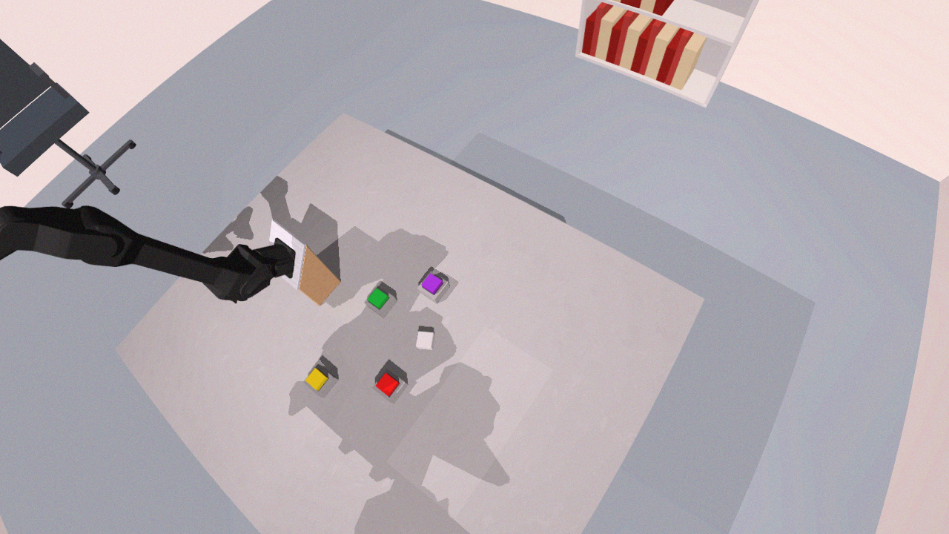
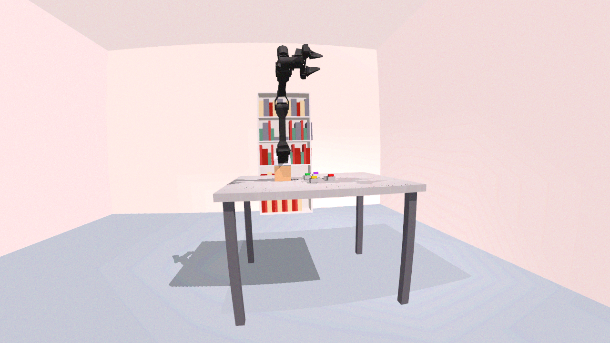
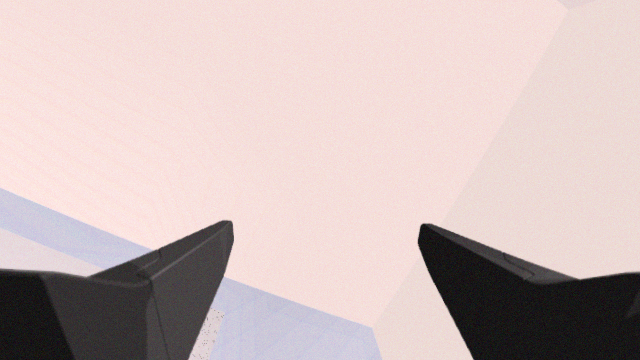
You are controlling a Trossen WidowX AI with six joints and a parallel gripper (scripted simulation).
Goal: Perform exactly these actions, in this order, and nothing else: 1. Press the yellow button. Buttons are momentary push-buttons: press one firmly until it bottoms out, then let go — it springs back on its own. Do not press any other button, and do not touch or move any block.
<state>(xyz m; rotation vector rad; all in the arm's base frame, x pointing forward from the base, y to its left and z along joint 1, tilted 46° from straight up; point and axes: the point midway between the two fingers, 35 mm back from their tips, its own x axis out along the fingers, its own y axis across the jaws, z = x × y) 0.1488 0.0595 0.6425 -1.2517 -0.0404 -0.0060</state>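
Note:
The yellow button (image 1: pixel 316 379) (image 2: pixel 313 176) sits on a small grey base on the table (image 1: pixel 597 318) (image 2: pixel 362 186), the nearest to the left among the lower buttons in the top view. Its cap stands raised and nothing touches it. My gripper (image 2: pixel 320 62) (image 3: pixel 328 232) is open and empty, high above the table and pointing sideways in the exterior view. It is out of frame in the top view. The wrist view shows walls, floor and a bit of table beyond the fingers, and no button.
A red button (image 1: pixel 387 384) (image 2: pixel 330 175) stands beside the yellow one. A green button (image 1: pixel 378 298) (image 2: pixel 307 174) and a purple button (image 1: pixel 432 283) (image 2: pixel 315 172) are farther back. A small white block (image 1: pixel 425 340) lies among them. An orange-brown box (image 1: pixel 319 277) (image 2: pixel 282 173) stands by the arm's base.

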